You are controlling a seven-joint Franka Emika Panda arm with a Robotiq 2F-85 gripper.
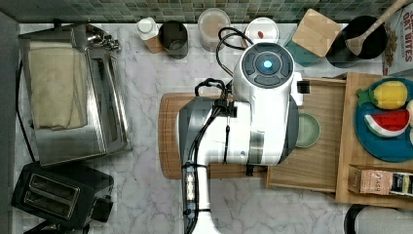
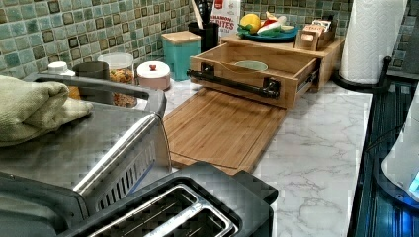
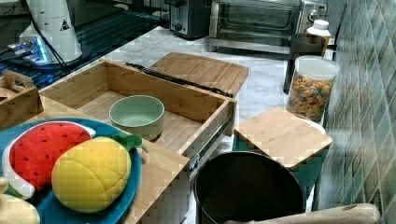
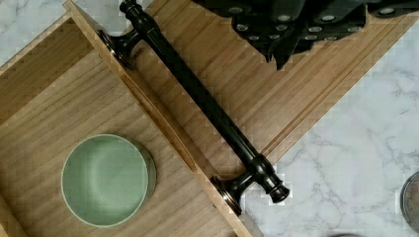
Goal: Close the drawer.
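Clearly we risk glancing off the handle (image 4: 197,96) of the drawer (image 3: 93,81) (gripper (image 4: 291,29) closed), jolting the bowl (image 4: 106,180).

Green bowl (image 4: 106,180) sits well apart from the fingers (image 4: 284,52). Bamboo cutting board (image 4: 276,94) lies directly beneath them on the marble bench (image 4: 356,163). Toaster (image 1: 58,192) stands far off.

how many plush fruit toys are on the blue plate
2 clearly: a red watermelon slice and a yellow pineapple, side by side on the blue plate. A pale item at the plate's edge may be another.
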